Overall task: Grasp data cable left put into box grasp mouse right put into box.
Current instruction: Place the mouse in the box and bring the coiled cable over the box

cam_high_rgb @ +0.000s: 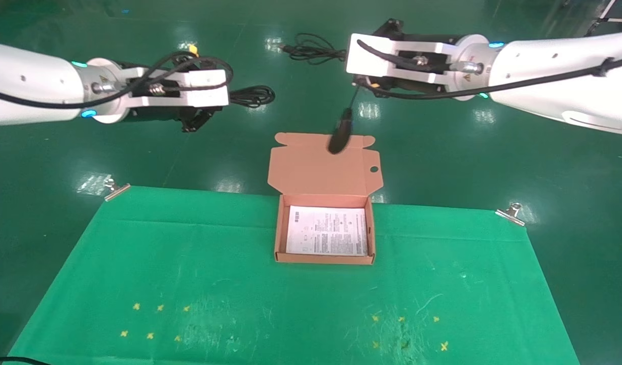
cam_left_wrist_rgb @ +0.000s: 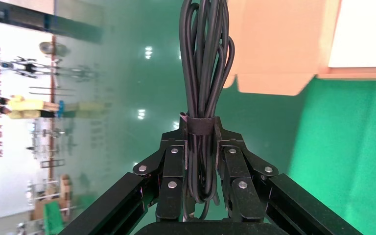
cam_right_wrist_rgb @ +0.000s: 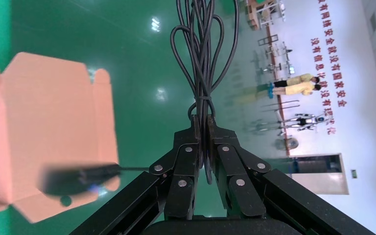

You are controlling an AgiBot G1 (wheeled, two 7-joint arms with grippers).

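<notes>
Both arms are up in the air past the far edge of the green mat [cam_high_rgb: 189,263]. The left gripper [cam_left_wrist_rgb: 200,147], up around 10 o'clock from the box [cam_high_rgb: 325,259], is clamped tight on the data cable [cam_left_wrist_rgb: 203,73] right at its tie band, so the long coiled bundle sticks straight out from between the fingers.

The right gripper [cam_right_wrist_rgb: 203,132], at roughly 1 o'clock from the box, is pinched shut on the mouse cord [cam_right_wrist_rgb: 203,63], a bunch of thin loops. The mouse [cam_high_rgb: 339,134] itself dangles below on a bit of that cord, hanging in front of the open flap lid [cam_high_rgb: 321,165], not touching anything as far as I can see.

The box sits open at the mat's far edge, at 12 o'clock, with only the white printed sheet [cam_high_rgb: 327,231] inside.
</notes>
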